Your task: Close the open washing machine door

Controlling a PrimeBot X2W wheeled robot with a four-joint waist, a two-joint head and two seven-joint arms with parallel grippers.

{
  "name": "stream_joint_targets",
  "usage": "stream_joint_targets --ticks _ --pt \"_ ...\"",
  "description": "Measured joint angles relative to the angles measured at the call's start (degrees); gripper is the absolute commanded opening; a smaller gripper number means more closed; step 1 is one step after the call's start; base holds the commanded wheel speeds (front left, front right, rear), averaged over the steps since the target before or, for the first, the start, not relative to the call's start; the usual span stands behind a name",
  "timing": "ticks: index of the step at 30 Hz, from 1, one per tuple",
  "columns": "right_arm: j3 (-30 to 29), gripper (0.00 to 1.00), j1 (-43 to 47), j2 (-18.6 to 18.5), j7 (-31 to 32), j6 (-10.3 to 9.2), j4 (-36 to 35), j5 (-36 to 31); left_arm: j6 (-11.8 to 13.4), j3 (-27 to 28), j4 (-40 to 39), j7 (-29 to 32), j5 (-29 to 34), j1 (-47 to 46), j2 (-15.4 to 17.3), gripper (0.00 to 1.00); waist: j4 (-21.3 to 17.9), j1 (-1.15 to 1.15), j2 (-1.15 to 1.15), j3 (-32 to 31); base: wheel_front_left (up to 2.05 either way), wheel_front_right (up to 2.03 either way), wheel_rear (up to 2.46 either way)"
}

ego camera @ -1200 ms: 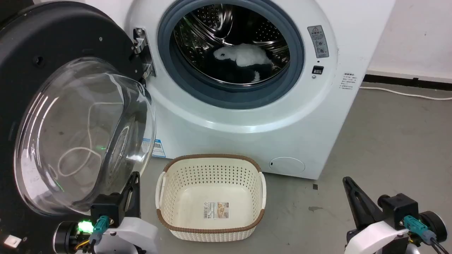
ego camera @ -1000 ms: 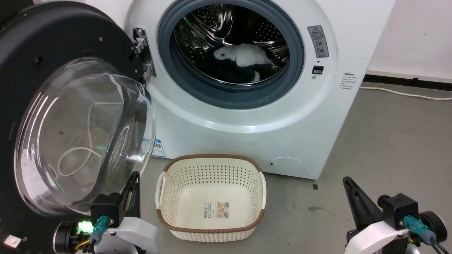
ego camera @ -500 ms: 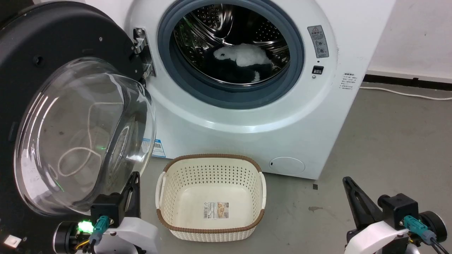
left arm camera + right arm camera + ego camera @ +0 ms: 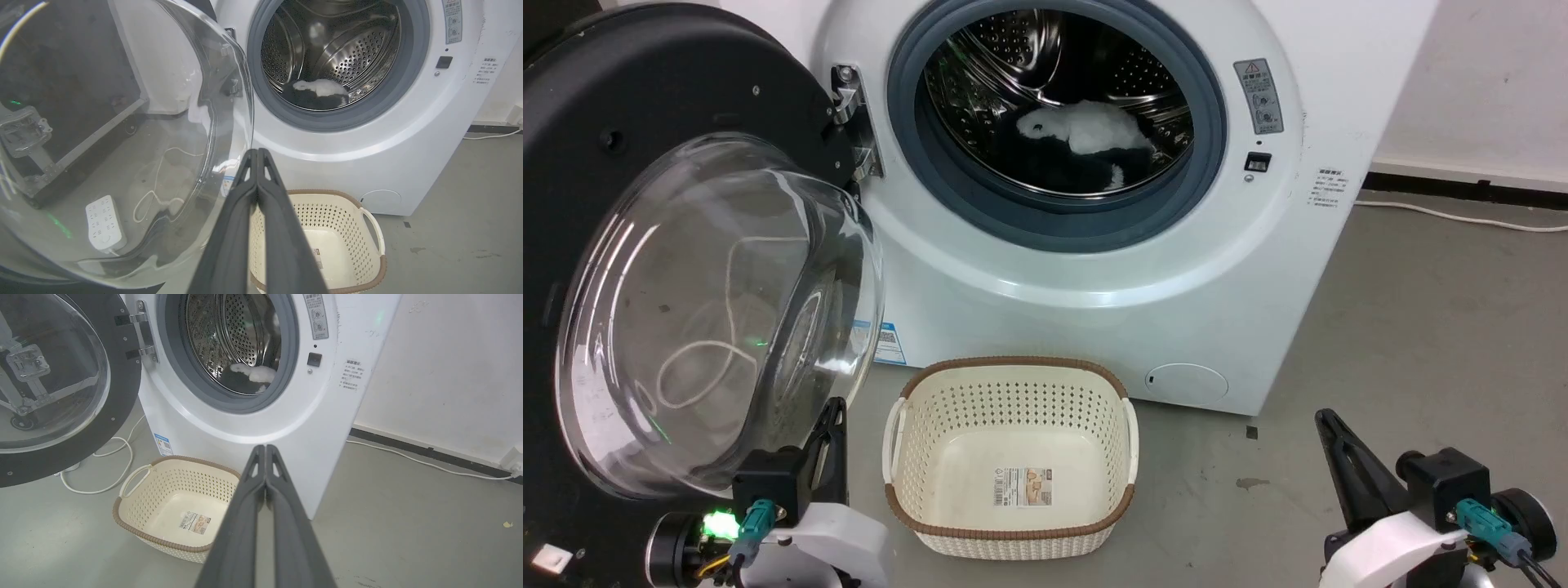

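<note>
The washing machine (image 4: 1094, 269) is a white front loader with a grey gasket and a steel drum, where a white and dark cloth (image 4: 1082, 131) lies. Its door (image 4: 645, 106), black-rimmed with a bulging clear glass window (image 4: 719, 310), stands swung wide open on the left, hinged at the machine's left side. My left gripper (image 4: 833, 408) is shut and empty, low at the door's lower right edge, beside the glass (image 4: 122, 143). My right gripper (image 4: 1327, 420) is shut and empty at the lower right, apart from the machine (image 4: 261, 412).
A cream perforated laundry basket (image 4: 1013, 384) with a brown rim sits empty on the grey floor before the machine. A white cable (image 4: 1462, 219) runs along the wall at right. A white power strip (image 4: 104, 222) and cord lie behind the door glass.
</note>
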Motion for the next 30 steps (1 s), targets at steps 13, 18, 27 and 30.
stream_joint_targets --ticks 13,18,27,30 --pt "-0.02 0.0 0.0 0.0 0.0 0.0 0.0 0.0 0.0 -0.03 0.0 0.0 0.0 0.0 0.0 0.0 0.0 0.0 0.0 0.0 0.0 0.0 0.0" --pt "0.01 0.0 0.0 0.0 0.0 0.0 0.0 0.0 0.0 0.0 0.0 0.0 0.0 0.0 0.0 0.0 0.0 0.0 0.0 0.0 0.0 0.0 0.0" --pt "0.1 1.0 0.07 0.0 -0.09 0.0 0.19 0.29 0.03 -0.36 0.21 -0.1 -0.2 -0.02 0.0 1.0 0.01 0.0 0.0 -0.01 0.0 0.0 0.0" --pt "0.19 1.0 0.11 0.0 -0.58 0.0 0.37 0.78 0.03 -0.6 0.34 -0.55 -0.65 -0.02 0.0 1.0 0.03 0.0 0.0 -0.02 0.0 0.0 0.0"
